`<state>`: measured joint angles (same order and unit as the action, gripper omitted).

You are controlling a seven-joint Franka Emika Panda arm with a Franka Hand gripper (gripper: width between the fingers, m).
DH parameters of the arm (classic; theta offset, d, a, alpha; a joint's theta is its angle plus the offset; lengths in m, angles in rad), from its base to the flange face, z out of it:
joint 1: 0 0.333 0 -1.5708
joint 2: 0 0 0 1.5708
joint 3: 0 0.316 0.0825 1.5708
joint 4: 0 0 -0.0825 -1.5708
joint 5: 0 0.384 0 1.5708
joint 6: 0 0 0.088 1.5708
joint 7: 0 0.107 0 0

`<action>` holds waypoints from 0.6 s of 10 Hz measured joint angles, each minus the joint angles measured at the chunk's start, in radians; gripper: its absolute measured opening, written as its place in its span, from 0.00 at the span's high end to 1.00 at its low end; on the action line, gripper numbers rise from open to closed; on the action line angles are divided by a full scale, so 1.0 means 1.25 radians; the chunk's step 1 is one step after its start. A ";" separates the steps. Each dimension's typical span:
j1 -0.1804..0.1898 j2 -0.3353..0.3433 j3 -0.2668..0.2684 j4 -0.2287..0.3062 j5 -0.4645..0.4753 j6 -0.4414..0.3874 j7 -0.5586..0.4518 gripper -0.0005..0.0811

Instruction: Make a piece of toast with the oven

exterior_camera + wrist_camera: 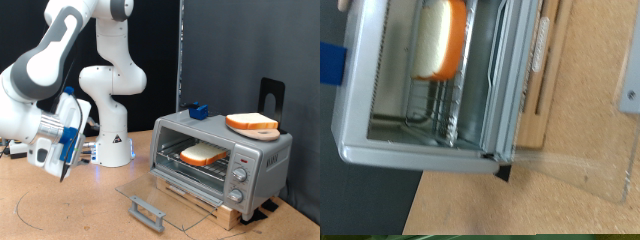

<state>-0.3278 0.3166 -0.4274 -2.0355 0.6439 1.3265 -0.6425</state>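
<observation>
The oven (pixel 255 160) stands at the exterior view's right with its glass door (pixel 160 193) swung down flat and open. The piece of toast (pixel 203 154) lies on the wire rack inside. My gripper (pixel 64 168) hangs off the oven's open front, well to the exterior view's left, above the table. Nothing shows between its fingers. In the wrist view the oven (pixel 380 150) is seen from the front with the toast (pixel 438 40) on its rack and the open door (pixel 585 172). The gripper's fingers do not show there.
A second bread-like slice (pixel 252 123) lies on the oven's top beside a small blue block (pixel 198 110). The oven rests on a tan wooden board (pixel 215 207). The robot's white base (pixel 112 140) stands behind. The door handle (pixel 147 211) juts out over the table.
</observation>
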 joint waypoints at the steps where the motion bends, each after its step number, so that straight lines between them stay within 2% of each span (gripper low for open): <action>1: -0.005 0.025 0.000 0.018 -0.012 -0.008 -0.014 0.00; 3: -0.012 0.063 0.000 0.046 -0.028 -0.018 -0.028 0.00; 5: -0.013 0.074 0.000 0.048 -0.026 0.018 -0.034 0.00; 6: -0.013 0.075 0.000 0.048 -0.026 0.010 -0.033 0.00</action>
<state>-0.3446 0.4100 -0.4275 -1.9752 0.6110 1.3385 -0.6842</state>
